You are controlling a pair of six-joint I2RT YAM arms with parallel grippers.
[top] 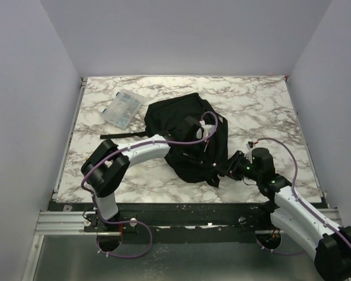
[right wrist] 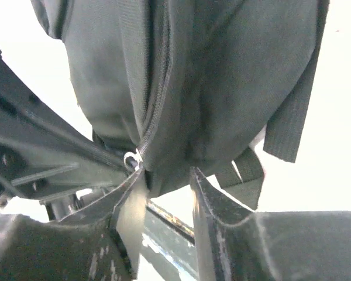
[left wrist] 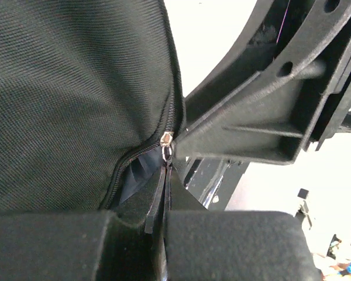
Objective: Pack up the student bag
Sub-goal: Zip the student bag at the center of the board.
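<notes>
The student bag (top: 178, 120) lies in the middle of the marble table, black and slumped. My left gripper (top: 206, 140) rests on its right side. In the left wrist view that gripper (left wrist: 164, 190) is shut on the zipper pull (left wrist: 167, 157), just below the metal slider (left wrist: 167, 139), with the bag fabric (left wrist: 64, 99) filling the left. My right gripper (top: 223, 168) sits at the bag's near right corner. In the right wrist view it (right wrist: 165, 177) is open, and the bag's lower edge (right wrist: 222, 88) hangs just above its fingertips. The zipper slider (right wrist: 132, 158) shows beside its left finger.
A clear plastic case (top: 123, 109) lies at the back left of the table. A long black strap (top: 120, 136) runs left from the bag. Loose webbing straps (right wrist: 289, 126) hang on the bag's right in the right wrist view. White walls stand on three sides.
</notes>
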